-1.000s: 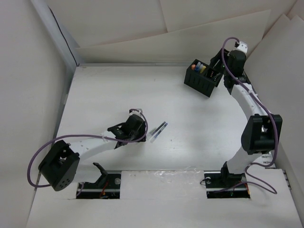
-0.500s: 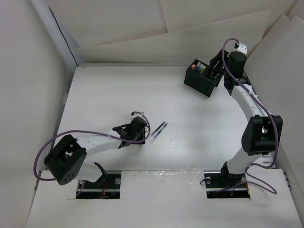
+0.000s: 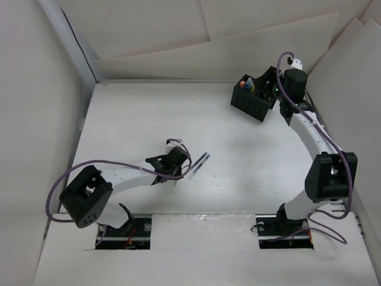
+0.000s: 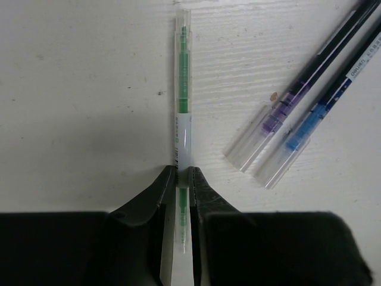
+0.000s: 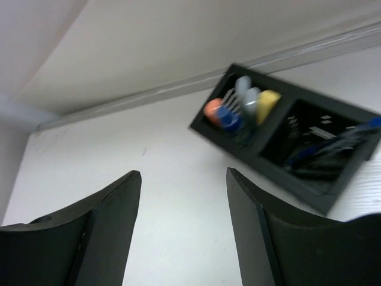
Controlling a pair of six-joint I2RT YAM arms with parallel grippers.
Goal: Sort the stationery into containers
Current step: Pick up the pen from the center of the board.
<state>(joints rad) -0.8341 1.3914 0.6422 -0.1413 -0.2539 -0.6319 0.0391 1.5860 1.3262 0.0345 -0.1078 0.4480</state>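
Note:
My left gripper (image 4: 181,173) is shut near the middle of a thin green pen (image 4: 183,89) that lies flat on the table and points away from me. Two clear pens with dark caps (image 4: 297,101) lie side by side just to its right; they also show in the top view (image 3: 199,164), beside the left gripper (image 3: 180,168). The black organiser box (image 3: 251,101) stands at the back right. My right gripper (image 5: 183,173) is open and empty, hovering next to the box (image 5: 324,199). Orange, blue and yellow markers (image 5: 238,107) stand in one compartment, blue pens (image 5: 333,146) in the other.
White walls close in the table at the back and left, with a metal strip (image 3: 71,42) in the back left corner. Both arm bases sit at the near edge (image 3: 196,217).
The left arm has shifted a little to the right, toward the two clear pens. The right wrist has shifted slightly by the box.

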